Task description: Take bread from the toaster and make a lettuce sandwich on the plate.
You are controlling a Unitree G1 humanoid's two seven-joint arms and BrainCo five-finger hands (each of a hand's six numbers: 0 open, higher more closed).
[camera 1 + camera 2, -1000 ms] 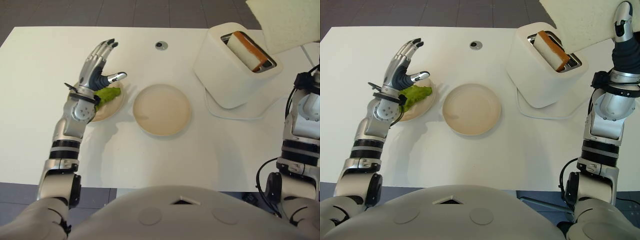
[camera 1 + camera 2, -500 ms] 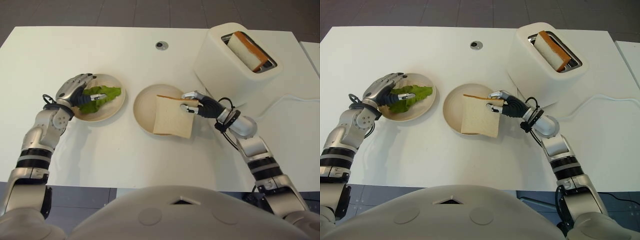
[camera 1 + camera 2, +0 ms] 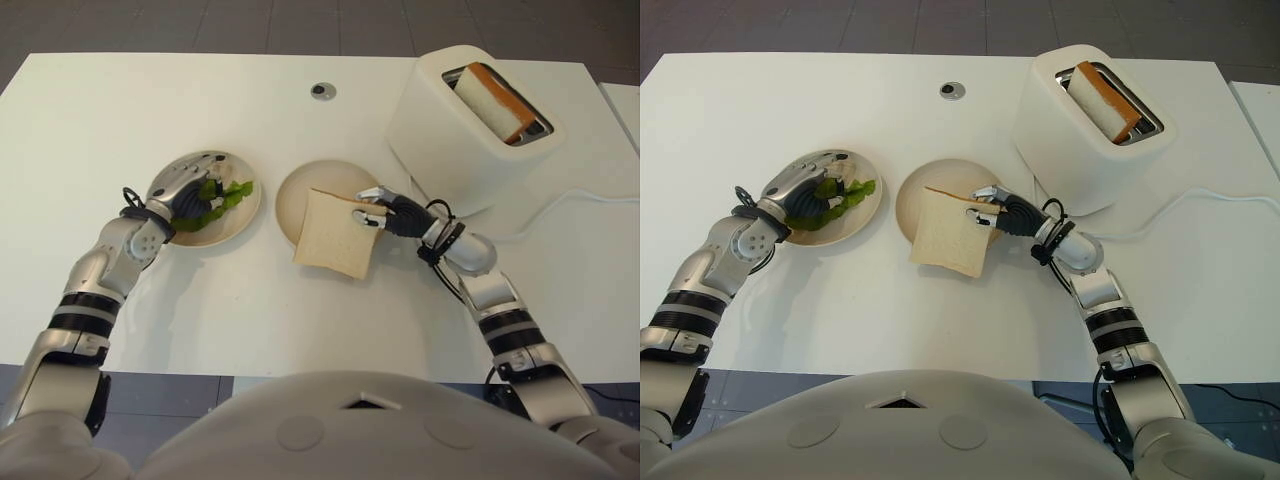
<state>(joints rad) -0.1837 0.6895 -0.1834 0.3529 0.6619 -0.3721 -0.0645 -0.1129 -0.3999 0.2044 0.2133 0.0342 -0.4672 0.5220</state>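
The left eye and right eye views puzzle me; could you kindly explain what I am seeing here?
This is a two-armed humanoid robot. Both pictures come from a stereo camera on its head, looking down at a table, so they show one scene. On it stand a toaster with toast sticking out, a plate in the middle and a smaller plate with lettuce. The right robot hand holds a bread slice over the middle plate's near edge; the left robot hand is curled around the lettuce.
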